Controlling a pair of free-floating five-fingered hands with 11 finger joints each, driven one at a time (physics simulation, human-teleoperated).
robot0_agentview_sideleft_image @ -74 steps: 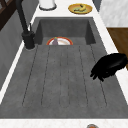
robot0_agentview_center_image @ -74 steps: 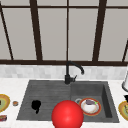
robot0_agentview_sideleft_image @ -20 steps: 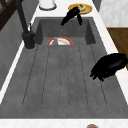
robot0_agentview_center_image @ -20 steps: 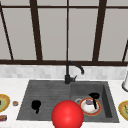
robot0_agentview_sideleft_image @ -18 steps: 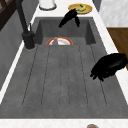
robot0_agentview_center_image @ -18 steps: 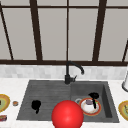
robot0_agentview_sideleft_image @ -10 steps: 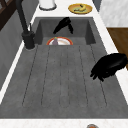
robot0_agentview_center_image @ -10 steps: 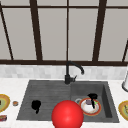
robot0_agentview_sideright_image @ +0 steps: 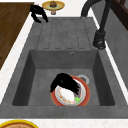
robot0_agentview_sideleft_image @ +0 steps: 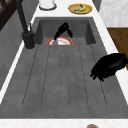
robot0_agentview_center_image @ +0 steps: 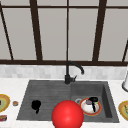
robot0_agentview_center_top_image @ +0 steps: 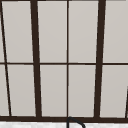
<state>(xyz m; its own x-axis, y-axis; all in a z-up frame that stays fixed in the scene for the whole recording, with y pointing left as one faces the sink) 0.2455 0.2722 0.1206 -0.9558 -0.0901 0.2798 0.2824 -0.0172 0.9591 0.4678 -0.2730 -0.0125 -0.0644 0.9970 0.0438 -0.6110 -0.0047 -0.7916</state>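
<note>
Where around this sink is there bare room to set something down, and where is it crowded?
The ribbed drainboard is bare between the faucet and the left robot hand hanging at its front edge. The basin is crowded: the right robot hand is over the plate, leaving floor free only beside it.

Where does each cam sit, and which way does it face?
Front view: faces the sink and window; left hand over the drainboard, right hand on the plate.
Left side view: looks along the sink from its left; one hand near, the other far, at the plate.
Right side view: looks from the right; basin near, right hand on plate.
Upper view: faces the window above the faucet.
Shared: both side views show faucet, plate and both hands.
</note>
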